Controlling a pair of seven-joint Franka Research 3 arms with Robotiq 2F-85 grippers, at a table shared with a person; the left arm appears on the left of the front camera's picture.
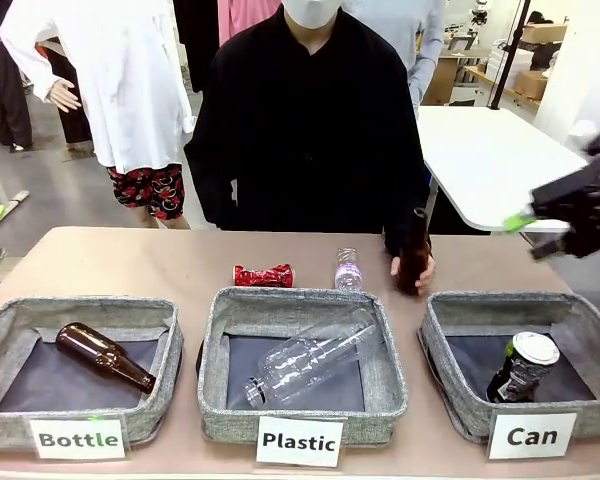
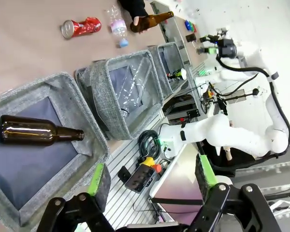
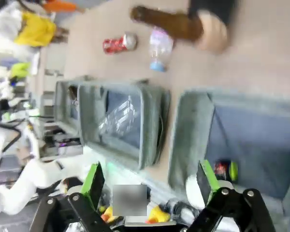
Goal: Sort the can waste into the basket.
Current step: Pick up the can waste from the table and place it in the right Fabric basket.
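Left gripper (image 2: 151,174): we see it raised off the table well to the left of the "Plastic" basket (image 1: 212,345). Its green-padded jaws are spread wide with nothing between them.
Right gripper (image 1: 532,236): we see it held in the air well to the right of the "Plastic" basket. Its fingers reach in toward the table, parted and empty.
"Can" basket (image 1: 450,345): it sits just right of the "Plastic" basket, in the same front row.
Dark can (image 1: 521,366): it leans inside the "Can" basket, silver-white top upward.
"Bottle" basket (image 1: 10,325): it sits just left of the "Plastic" basket, with a brown glass bottle (image 1: 104,355) lying in it.
Clear plastic bottle (image 1: 305,362): it lies slantwise inside the "Plastic" basket.
Red can (image 1: 263,276): crushed and on its side on the table, just behind the far rim of the "Plastic" basket.
Small plastic bottle (image 1: 348,270): it is also just behind that far rim, right of the red can.
Person's hand (image 1: 425,274): beyond the far right corner of the "Plastic" basket, we see it wrapped around an upright brown bottle (image 1: 415,250).
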